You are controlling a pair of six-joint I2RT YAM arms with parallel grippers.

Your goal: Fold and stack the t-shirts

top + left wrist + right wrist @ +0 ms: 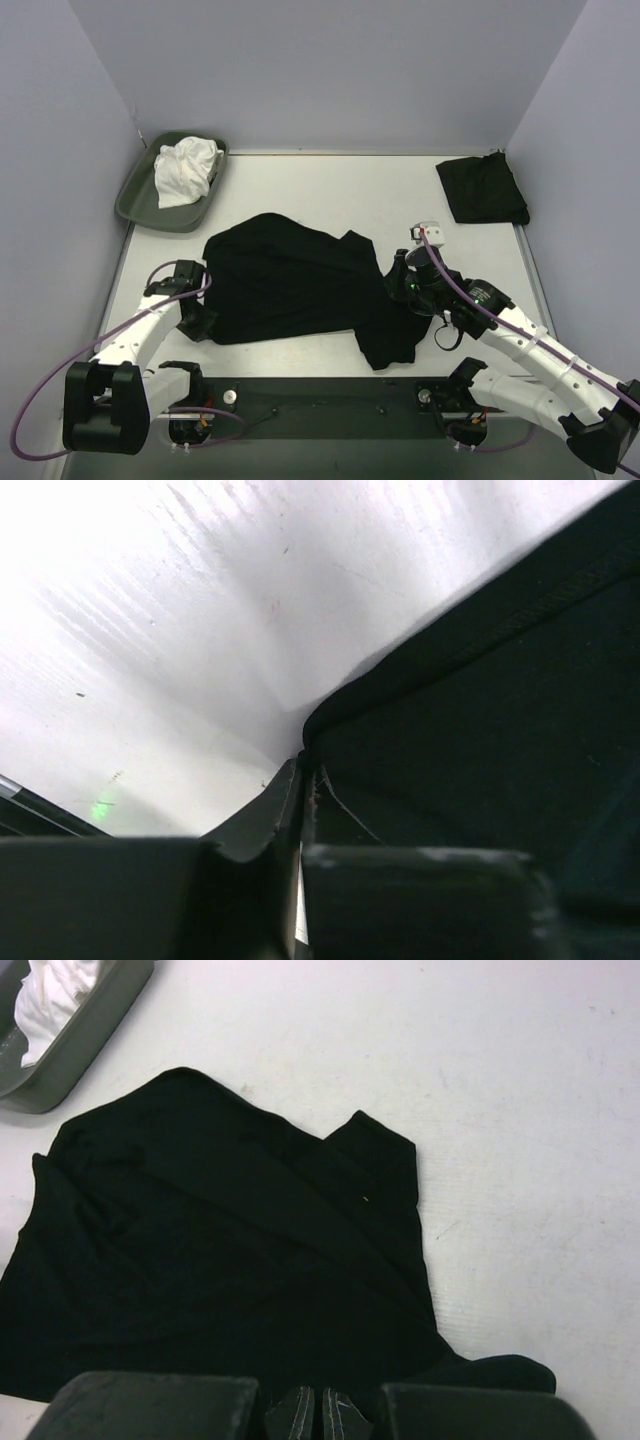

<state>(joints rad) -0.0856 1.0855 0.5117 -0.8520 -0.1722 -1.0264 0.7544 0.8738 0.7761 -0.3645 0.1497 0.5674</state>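
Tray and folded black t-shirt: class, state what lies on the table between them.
Only bare white table lies between the tray and the folded t-shirt, seen in the top external view; the spread t-shirt lies nearer.

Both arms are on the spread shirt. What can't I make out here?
- Left wrist view: most of the t-shirt, cut off beyond the left gripper.
- Top view: that gripper's fingertips, hidden by its own wrist.
- Top view: how many shirts the folded pile holds, too small.
- Right wrist view: the white cloth in the tray, cut off by the corner.
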